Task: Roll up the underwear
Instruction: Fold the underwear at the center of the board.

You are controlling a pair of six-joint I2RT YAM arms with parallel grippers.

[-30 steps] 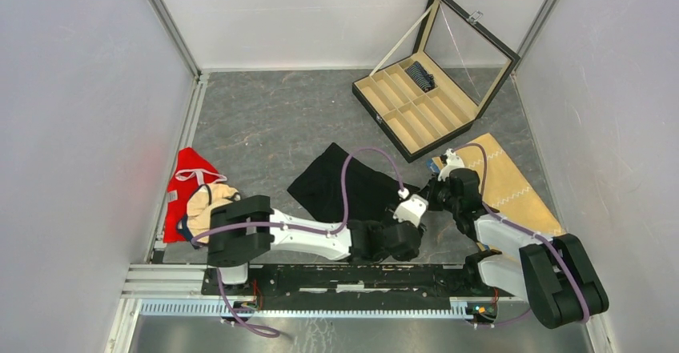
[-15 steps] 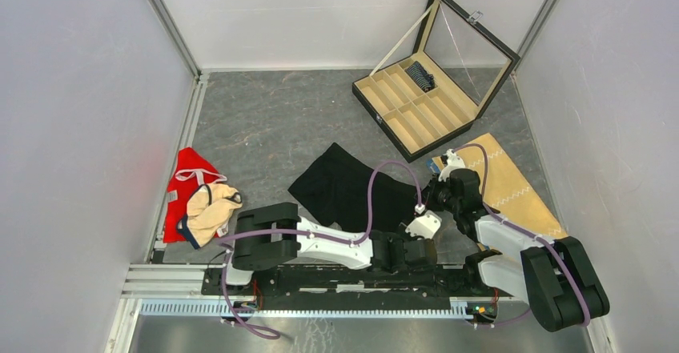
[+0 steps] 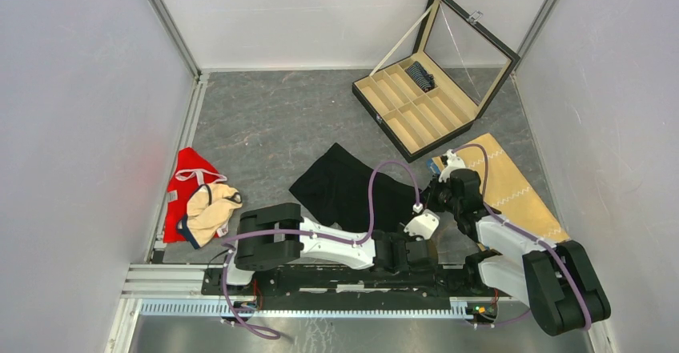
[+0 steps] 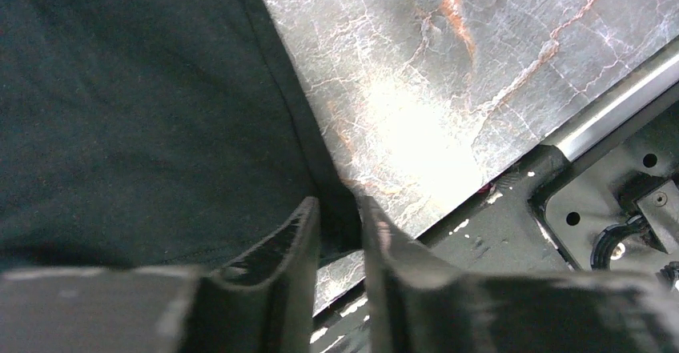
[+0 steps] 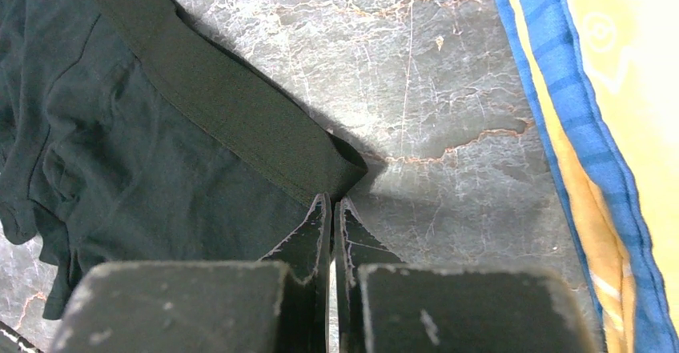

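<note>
The plain black underwear (image 3: 352, 186) lies spread flat on the grey marbled table in front of the arms. My left gripper (image 3: 422, 245) reaches across to its near right corner. In the left wrist view (image 4: 336, 202) the fingers stand close together with that black corner (image 4: 332, 185) between their tips. My right gripper (image 3: 433, 201) is at the waistband's right end. In the right wrist view (image 5: 331, 201) its fingers are pressed together at the waistband corner (image 5: 320, 157). The navy striped underwear (image 3: 419, 75) sits rolled in a compartment of the box.
An open black box (image 3: 404, 117) with tan compartments and a raised glass lid stands at the back right. A tan cloth with white zigzag stitching (image 3: 512, 185) lies right of the right gripper. Red (image 3: 190, 178) and cream (image 3: 210, 213) garments lie at left. The arms' base rail (image 4: 608, 105) runs beside the left gripper.
My left gripper has moved nearer the base rail, to the underwear's near right corner. The right gripper has barely moved.
</note>
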